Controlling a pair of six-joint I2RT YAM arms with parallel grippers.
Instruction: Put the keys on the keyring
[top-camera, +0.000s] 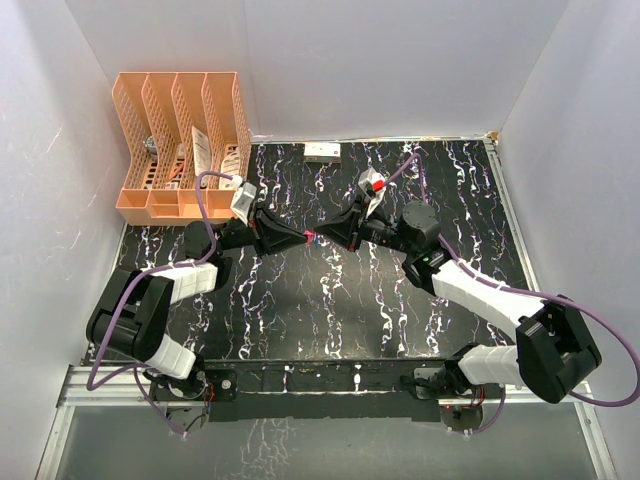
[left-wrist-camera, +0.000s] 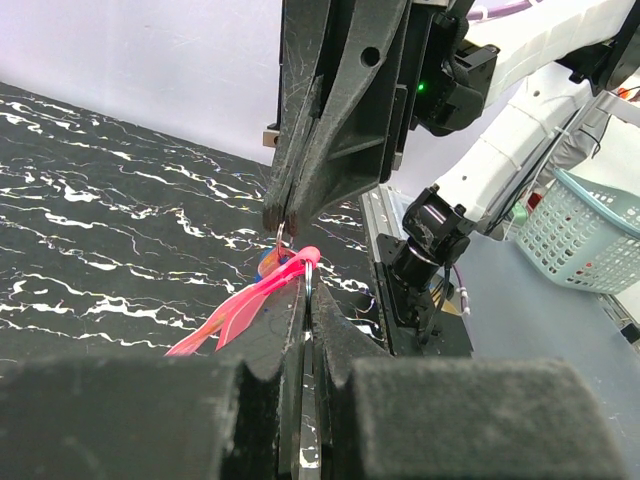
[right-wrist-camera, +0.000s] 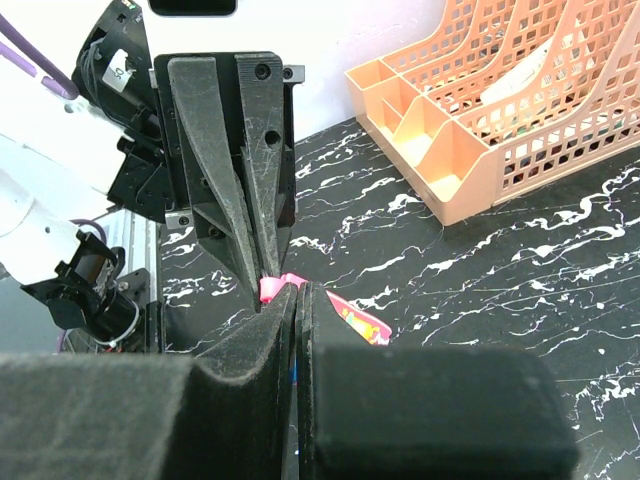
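Black, white-veined tabletop (top-camera: 330, 300) spread under plain white walls, and over its middle the two arms met tip to tip, raised off the surface. The left gripper (left-wrist-camera: 309, 292) had its jaws pressed together on the keyring (left-wrist-camera: 303, 262), pinching the red-pink strap (left-wrist-camera: 232, 318) near its looped end so the tail drooped away. The right gripper (left-wrist-camera: 283, 216) came in opposite, jaws likewise closed, nipping a thin silvery loop (left-wrist-camera: 281, 237) that I took for the ring itself (it could have been the pale key; too small to say). A blue key (left-wrist-camera: 268, 262) hung just beside the strap, under the right tips. Whether it was already threaded I couldn't tell.

To my eye the threading was under way. Doing it well would mean the left holding the strap steady while the right made only tiny turns, never tugging hard enough to slip the strap free.

An orange file organiser (top-camera: 180, 140) stood at the far left corner and a small pale box (top-camera: 322, 150) by the back wall, both well apart. What got in the way was the fingers themselves, crowding the ring from both sides.
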